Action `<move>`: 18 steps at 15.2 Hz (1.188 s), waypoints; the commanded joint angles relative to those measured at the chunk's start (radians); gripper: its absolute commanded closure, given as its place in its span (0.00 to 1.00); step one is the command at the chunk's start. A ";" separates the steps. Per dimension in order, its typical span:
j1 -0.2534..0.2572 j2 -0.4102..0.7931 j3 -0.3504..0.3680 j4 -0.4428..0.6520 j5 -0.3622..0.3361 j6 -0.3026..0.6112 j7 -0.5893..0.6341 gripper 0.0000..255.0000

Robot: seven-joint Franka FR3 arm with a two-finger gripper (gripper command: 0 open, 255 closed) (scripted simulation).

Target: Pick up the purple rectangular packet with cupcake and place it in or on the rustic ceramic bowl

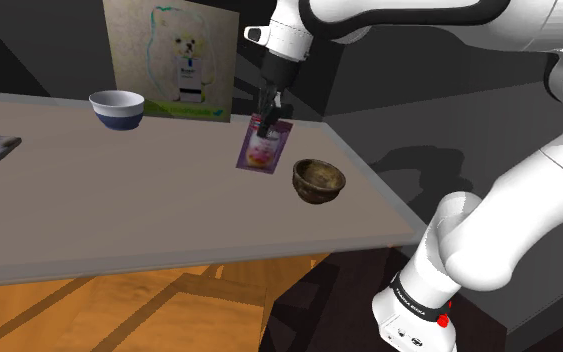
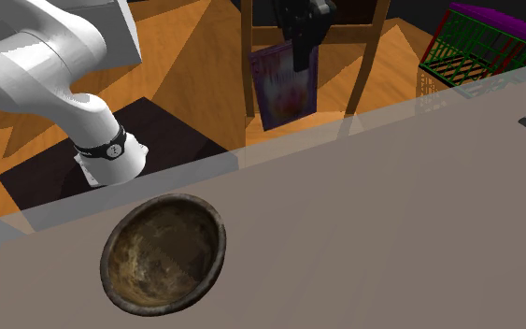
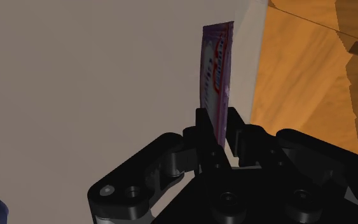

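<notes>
Gripper [image 1: 268, 110] fingers clamped on the top edge of the purple packet [image 1: 264, 148]. Packet hangs upright in the air above the grey table [image 1: 119, 210]. Brown mottled bowl [image 1: 319, 181] stands on the table near it, toward the shoulder view's right. Packet print is blurred, possibly a cupcake.

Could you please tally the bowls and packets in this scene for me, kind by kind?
Bowls: 2, a brown bowl and a white bowl with a blue base.
Packets: 1, a purple packet clasped in the gripper.
Total: 3.
</notes>
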 commanded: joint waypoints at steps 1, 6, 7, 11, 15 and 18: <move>-0.015 -0.037 -0.027 -0.022 -0.003 -0.018 -0.040 1.00; -0.057 -0.106 -0.106 -0.055 -0.022 -0.063 -0.150 1.00; -0.065 -0.117 -0.123 -0.058 -0.027 -0.073 -0.172 1.00; -0.099 -0.150 -0.190 -0.059 -0.050 -0.111 -0.261 1.00; -0.132 -0.167 -0.259 -0.041 -0.076 -0.150 -0.352 1.00; -0.156 -0.167 -0.312 -0.016 -0.094 -0.178 -0.422 1.00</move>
